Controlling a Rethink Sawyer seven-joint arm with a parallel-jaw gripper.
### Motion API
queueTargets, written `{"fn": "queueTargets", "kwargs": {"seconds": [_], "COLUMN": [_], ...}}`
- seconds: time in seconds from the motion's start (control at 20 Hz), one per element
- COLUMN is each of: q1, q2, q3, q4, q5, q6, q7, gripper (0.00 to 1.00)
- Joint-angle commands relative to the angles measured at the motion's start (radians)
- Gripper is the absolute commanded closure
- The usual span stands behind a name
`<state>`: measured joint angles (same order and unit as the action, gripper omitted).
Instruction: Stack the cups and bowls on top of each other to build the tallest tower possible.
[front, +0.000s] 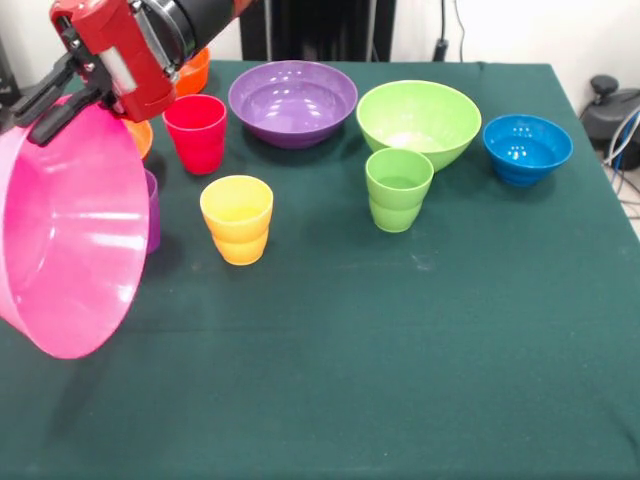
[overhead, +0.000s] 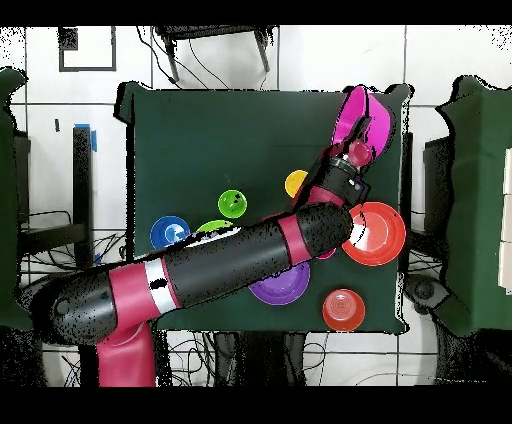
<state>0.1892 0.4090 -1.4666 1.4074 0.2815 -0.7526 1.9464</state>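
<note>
My gripper (front: 57, 105) is shut on the rim of the big pink bowl (front: 70, 230) and holds it tipped on its side at the table's left, opening facing right. In the overhead view the gripper (overhead: 349, 158) holds the pink bowl (overhead: 358, 122) near the far right corner. The red cup (front: 196, 132), yellow cup (front: 237, 218) and green cup (front: 398, 188) stand upright and apart. The purple cup (front: 152, 210) is mostly hidden behind the pink bowl. The purple bowl (front: 292, 100), lime green bowl (front: 418, 120) and blue bowl (front: 527, 148) sit in a row at the back.
An orange bowl (front: 193, 70) sits behind the gripper and another (front: 140, 136) peeks out under it. The overhead view shows a larger orange bowl (overhead: 375, 232) and a smaller one (overhead: 342, 310) near the table's right edge. My arm (overhead: 230, 262) covers part of the purple bowl (overhead: 280, 290).
</note>
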Motion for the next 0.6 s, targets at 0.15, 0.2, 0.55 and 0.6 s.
{"fn": "queueTargets", "kwargs": {"seconds": [0.15,0.2,0.55,0.6], "q1": [-0.044,-0.047,-0.051,-0.051], "q2": [-0.287,-0.287,-0.179,-0.164], "q3": [0.318,0.322,0.318,0.315], "q4": [-0.114,-0.112,-0.1,-0.1], "q5": [-0.406,-0.398,-0.189,-0.162], "q6": [0.3,0.294,0.216,0.206], "q7": [0.207,0.194,0.106,0.097], "gripper": [1.0,1.0,1.0,1.0]}}
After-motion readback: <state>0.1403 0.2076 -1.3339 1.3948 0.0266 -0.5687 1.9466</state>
